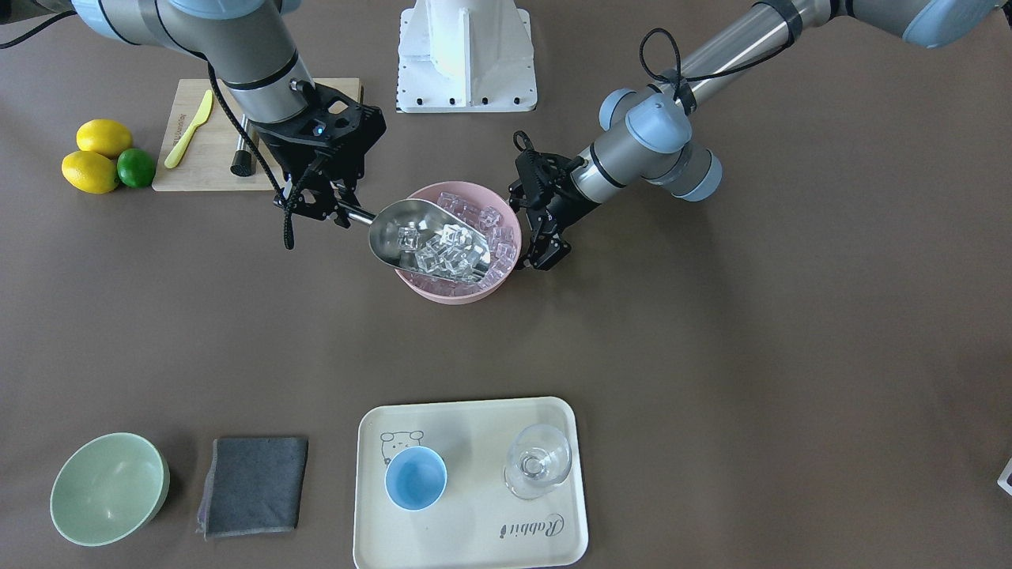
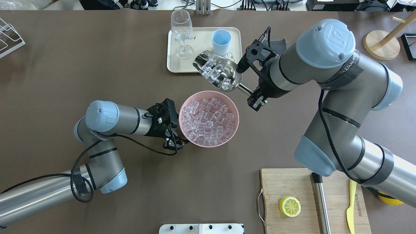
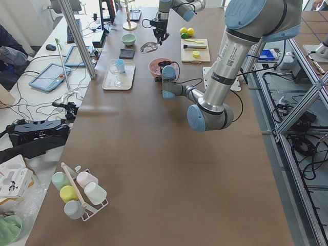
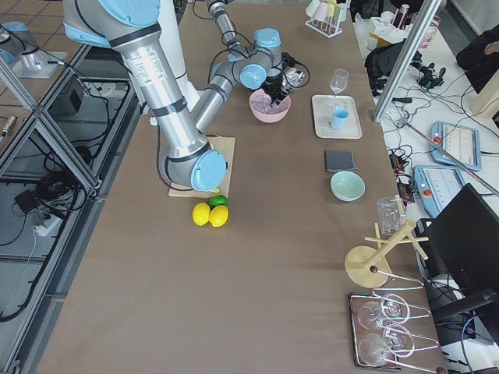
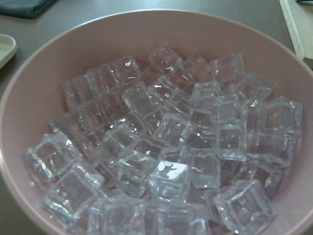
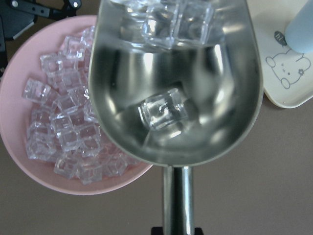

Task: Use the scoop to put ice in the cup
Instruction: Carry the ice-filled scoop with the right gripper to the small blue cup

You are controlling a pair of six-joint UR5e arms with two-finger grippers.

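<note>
Progress: I judge approx. half done. Load is taken; transfer and tip remain.
Done: scoop carries several cubes. Most sit toward the mouth, and 1 lies alone deep in the trough (right wrist view).
Not done: cup shows a bare blue inside in the front view, so no ice is in it yet.
Ice: main heap of ice is in the pink bowl at table centre; the rest rides in the scoop.
Scoop pos.: held in the air above the bowl's far rim. Mouth faces far, toward the tray; handle points back to my right arm.
Cup pos.: upright on the tray, far of the bowl and apart from the scoop. A stemmed glass stands to its left on the same tray.
Right pincer: closed on the scoop's tubular handle at its rear end. Jaw gap is approx. handle width only. It touches nothing else.
Left pincer: jaws stand wide apart and hold nothing. It sits just beside the bowl's left rim. Whether a finger touches the rim, I cannot tell.
Next req. (judgement): carry the scoop level to a point over the cup, then tilt the mouth down slowly.
Risk (judgement): cup mouth looks narrower than the scoop, so cubes may spill onto the tray.
</note>
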